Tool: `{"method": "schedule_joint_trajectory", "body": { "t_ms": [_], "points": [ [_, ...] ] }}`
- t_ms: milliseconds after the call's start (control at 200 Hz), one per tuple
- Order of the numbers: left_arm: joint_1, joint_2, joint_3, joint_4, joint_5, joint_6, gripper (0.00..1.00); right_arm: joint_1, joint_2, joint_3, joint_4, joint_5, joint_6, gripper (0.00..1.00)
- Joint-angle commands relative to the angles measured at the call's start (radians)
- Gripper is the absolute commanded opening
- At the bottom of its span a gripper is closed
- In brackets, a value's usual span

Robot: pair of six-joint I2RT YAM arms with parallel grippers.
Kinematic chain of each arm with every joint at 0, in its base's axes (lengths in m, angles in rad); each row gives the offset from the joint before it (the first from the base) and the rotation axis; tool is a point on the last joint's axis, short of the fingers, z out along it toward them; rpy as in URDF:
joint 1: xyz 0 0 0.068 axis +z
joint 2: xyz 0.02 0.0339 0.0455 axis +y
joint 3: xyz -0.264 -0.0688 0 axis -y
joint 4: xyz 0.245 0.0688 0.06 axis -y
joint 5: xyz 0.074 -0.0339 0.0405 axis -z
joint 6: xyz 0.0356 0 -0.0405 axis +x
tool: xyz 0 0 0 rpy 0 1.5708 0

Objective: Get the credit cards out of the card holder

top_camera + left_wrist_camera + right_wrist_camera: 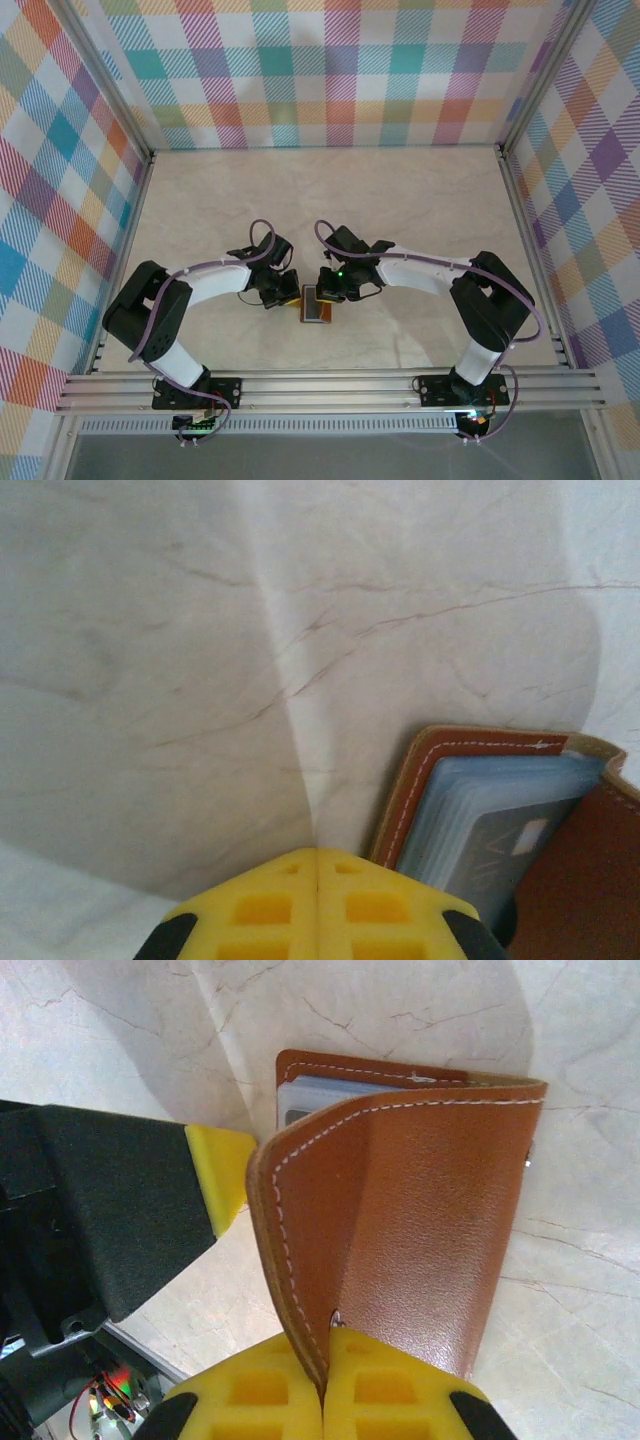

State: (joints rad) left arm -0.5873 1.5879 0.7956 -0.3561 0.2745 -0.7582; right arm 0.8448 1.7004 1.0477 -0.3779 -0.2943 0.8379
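The brown leather card holder [316, 306] lies half open on the table between both arms. My right gripper [325, 1345] is shut on the edge of its raised cover flap [420, 1210], which stands folded up. Under the flap, grey-blue sleeves hold the credit cards [500, 850], one of them dark with a pale patch. My left gripper [318, 852] is shut with nothing in it. It is just left of the card holder's stitched edge [415, 780], close to it or touching it. One of the left gripper's yellow pads [222, 1170] shows beside the flap.
The pale marble-patterned tabletop [330, 190] stretches back to checked walls on three sides. An aluminium rail [330, 385] runs along the near edge, where both arm bases are bolted.
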Motion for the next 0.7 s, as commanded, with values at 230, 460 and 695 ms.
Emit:
{"method": "schedule_joint_trajectory", "body": {
  "t_ms": [230, 460, 695],
  "points": [
    [-0.066, -0.103, 0.095, -0.148, -0.046, 0.000, 0.15, 0.003, 0.010, -0.017, -0.021, -0.005, -0.012, 0.01],
    [-0.098, -0.044, 0.110, -0.160, -0.080, 0.005, 0.21, 0.004, 0.005, -0.006, -0.026, 0.002, -0.020, 0.01],
    [-0.103, 0.027, 0.056, -0.023, 0.009, 0.027, 0.25, 0.004, 0.005, -0.026, -0.007, -0.005, -0.008, 0.01]
  ]
}}
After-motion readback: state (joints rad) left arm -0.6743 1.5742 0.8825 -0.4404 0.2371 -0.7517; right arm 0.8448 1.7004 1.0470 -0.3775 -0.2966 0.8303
